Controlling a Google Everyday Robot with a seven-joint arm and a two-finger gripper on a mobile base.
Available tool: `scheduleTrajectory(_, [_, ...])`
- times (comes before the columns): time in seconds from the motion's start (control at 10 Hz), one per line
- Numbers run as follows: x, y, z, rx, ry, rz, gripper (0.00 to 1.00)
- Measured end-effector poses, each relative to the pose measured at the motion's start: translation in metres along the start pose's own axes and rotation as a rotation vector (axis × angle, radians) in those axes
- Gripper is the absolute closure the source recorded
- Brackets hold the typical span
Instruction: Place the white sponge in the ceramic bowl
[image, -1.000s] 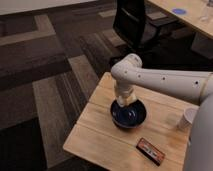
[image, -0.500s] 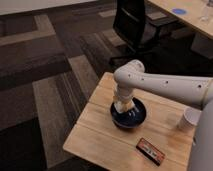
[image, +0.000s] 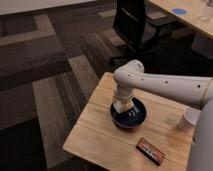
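The dark blue ceramic bowl (image: 131, 118) sits near the middle of the small wooden table (image: 95, 132). My white arm reaches in from the right and bends down over the bowl. The gripper (image: 121, 104) hangs just above the bowl's left half. An off-white block, the white sponge (image: 120, 106), shows at the gripper's tip, right over the bowl's inside. Whether the sponge is still held or resting in the bowl cannot be made out.
A white paper cup (image: 188, 119) stands at the table's right side. A flat black-and-orange rectangular item (image: 150, 150) lies near the front edge. A black office chair (image: 136, 26) stands behind the table, and a long desk (image: 189, 15) runs along the back right.
The arm has barely moved, and whether the gripper has opened cannot be made out.
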Motion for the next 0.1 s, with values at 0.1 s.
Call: scheduleTrajectory(0.1, [0.0001,-0.0001,-0.0002,0.000,0.000,0.000,0.20])
